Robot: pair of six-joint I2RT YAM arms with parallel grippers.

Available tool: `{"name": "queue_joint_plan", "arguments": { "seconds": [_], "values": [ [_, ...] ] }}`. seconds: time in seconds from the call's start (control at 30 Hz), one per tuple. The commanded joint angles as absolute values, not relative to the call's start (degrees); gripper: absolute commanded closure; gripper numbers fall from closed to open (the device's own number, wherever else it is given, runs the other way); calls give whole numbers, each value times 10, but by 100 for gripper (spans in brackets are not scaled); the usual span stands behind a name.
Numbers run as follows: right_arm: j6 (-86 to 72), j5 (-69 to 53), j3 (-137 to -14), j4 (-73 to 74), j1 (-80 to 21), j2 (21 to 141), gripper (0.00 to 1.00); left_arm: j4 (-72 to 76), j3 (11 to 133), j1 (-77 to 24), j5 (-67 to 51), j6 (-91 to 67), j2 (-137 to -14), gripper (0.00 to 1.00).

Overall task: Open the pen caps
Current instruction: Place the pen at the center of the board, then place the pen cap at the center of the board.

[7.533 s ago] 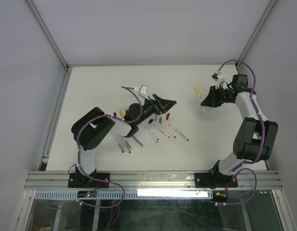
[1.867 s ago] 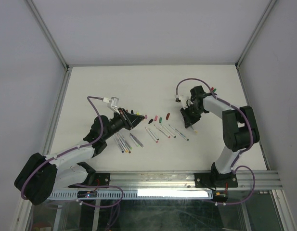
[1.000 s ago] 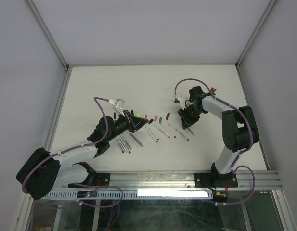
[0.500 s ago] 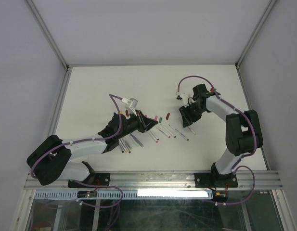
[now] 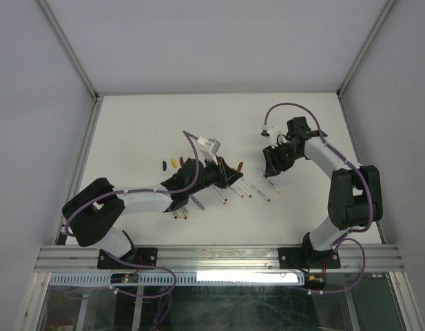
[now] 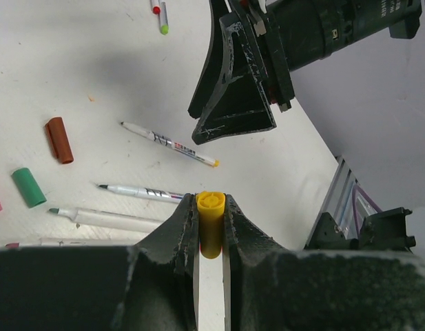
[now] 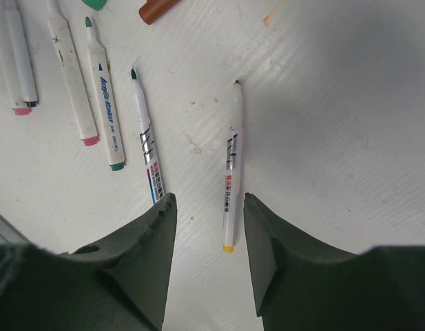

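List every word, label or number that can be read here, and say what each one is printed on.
"Acrylic Marker": along the barrel of the thick green-tipped marker, right wrist view.
Print on the thin pen with the yellow end: too small to read.
Print on the thin dark-tipped pen beside it: too small to read.
White characters on the right arm's housing, left wrist view: blurred, unreadable.

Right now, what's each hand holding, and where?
Left hand pinches the yellow pen cap by its sides, one end poking out. Right hand open, holds nothing.
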State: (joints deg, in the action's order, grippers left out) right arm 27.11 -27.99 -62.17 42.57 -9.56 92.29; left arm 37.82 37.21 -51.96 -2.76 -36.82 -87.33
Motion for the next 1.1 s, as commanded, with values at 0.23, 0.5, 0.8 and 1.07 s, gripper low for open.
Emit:
{"name": "queue_joint_plan", "arguments": {
  "seconds": [0.23, 0.5, 0.8, 1.07],
  "values": [
    [274, -304, -634, 414, -66, 885, 53, 380, 445, -541, 6, -319, -918, 100],
    [273, -300, -634, 411, -61, 885, 53, 375, 472, -545, 16, -304, -938, 100],
    [270, -295, -632, 409, -55, 884, 53, 365, 492, -548, 26, -290, -957, 100],
    [258, -275, -630, 396, -45, 881, 52, 344, 533, -549, 43, -272, -997, 100]
  ]
}}
